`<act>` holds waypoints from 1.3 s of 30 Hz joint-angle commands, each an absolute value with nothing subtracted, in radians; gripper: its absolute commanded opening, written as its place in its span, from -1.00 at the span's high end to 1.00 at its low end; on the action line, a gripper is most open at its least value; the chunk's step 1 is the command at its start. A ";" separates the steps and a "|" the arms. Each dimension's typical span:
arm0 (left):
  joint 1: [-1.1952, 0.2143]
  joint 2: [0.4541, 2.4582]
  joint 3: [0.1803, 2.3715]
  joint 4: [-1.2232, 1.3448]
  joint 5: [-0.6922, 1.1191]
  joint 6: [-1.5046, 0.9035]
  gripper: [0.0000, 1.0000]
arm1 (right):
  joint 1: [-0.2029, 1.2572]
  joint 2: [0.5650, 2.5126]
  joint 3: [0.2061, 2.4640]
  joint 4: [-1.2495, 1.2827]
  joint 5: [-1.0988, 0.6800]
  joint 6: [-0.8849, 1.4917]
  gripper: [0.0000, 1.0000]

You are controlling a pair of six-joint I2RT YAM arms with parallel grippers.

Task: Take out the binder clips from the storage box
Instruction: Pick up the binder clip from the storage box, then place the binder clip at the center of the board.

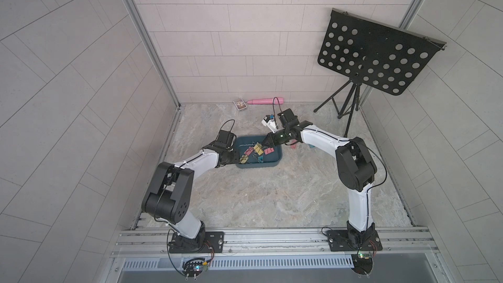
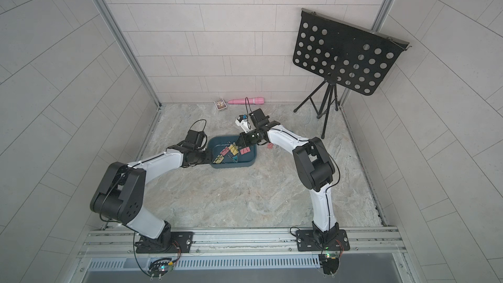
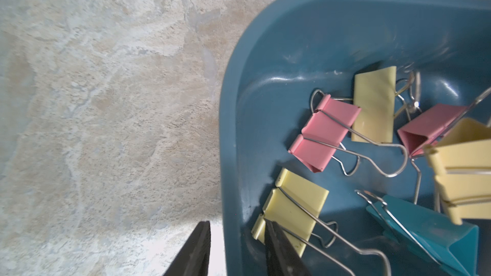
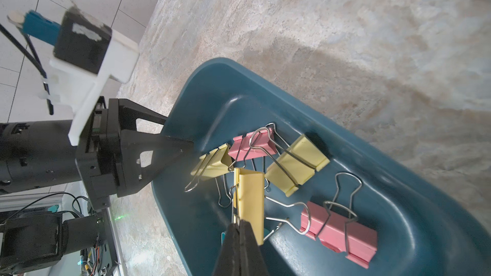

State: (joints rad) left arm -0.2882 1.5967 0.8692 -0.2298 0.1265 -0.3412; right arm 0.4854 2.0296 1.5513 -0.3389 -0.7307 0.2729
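Note:
The dark teal storage box (image 1: 272, 163) (image 2: 251, 162) sits mid-floor and holds several pink, yellow and teal binder clips (image 1: 254, 151) (image 3: 325, 134). My left gripper (image 1: 235, 158) (image 3: 236, 223) straddles the box's left end wall (image 3: 231, 128), one finger outside and one inside, open around the rim. My right gripper (image 1: 262, 144) (image 4: 240, 223) reaches in from the far right corner. It is shut on the wire handle of a yellow binder clip (image 4: 249, 200), which stands upright above the others. A pink clip (image 1: 293, 147) and a teal one (image 1: 311, 146) lie on the floor right of the box.
A long pink cylinder (image 1: 265, 101) and a small printed card box (image 1: 240, 104) lie by the back wall. A black perforated music stand (image 1: 378, 58) rises at the back right, its tripod legs (image 1: 343, 104) on the floor. Marbled floor stretches in front of the box.

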 commanded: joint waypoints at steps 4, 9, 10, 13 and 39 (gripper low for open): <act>-0.283 1.574 0.852 -0.249 0.112 -0.341 0.16 | 0.468 1.950 1.521 -0.301 -0.744 0.297 1.00; -0.282 1.577 0.851 -0.247 0.115 -0.344 0.16 | 0.455 1.919 1.481 -0.272 -0.744 0.312 1.00; -0.282 1.577 0.851 -0.247 0.115 -0.344 0.16 | 0.451 1.913 1.474 -0.267 -0.745 0.316 1.00; -0.283 1.577 0.851 -0.245 0.114 -0.344 0.16 | 0.440 1.893 1.450 -0.251 -0.743 0.327 1.00; -0.282 1.573 0.850 -0.248 0.112 -0.345 0.16 | 0.297 1.703 1.222 -0.183 -0.712 0.382 1.00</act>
State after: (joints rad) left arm -0.2882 1.5967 0.8684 -0.2291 0.1265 -0.3431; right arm 0.3111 1.7561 1.2404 -0.1978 -0.7216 0.3748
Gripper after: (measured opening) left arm 0.418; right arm 0.048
